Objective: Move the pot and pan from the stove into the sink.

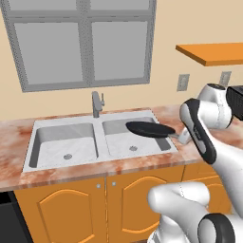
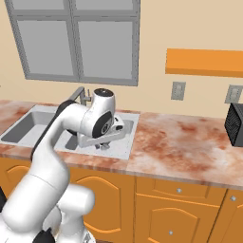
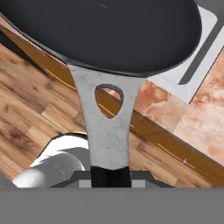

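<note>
- Pan: the flat round black frying pan (image 1: 149,129) with a long thin grey handle is up in the air, level, over the right bowl of the sink.
- Sink: the white marble-like sink (image 1: 33,142) has two bowls and is set into the pink marble desk (image 1: 12,133). The pan is above the sink, not touching it.
- Tap: the grey tap (image 1: 97,103) stands behind the sink, at the middle.
- Fingers: the robot's gripper (image 3: 110,177) is closed tight on the end of the pan's handle, seen in the hand view. The handle has a drop-shaped hole near the pan.
- Window: a big grey window (image 1: 80,42) is on the wall behind the sink.
- Doors: orange cupboard doors (image 1: 61,209) are under the sink.
- Shelf: an orange shelf (image 2: 204,61) hangs on the wall, right of the sink.
</note>
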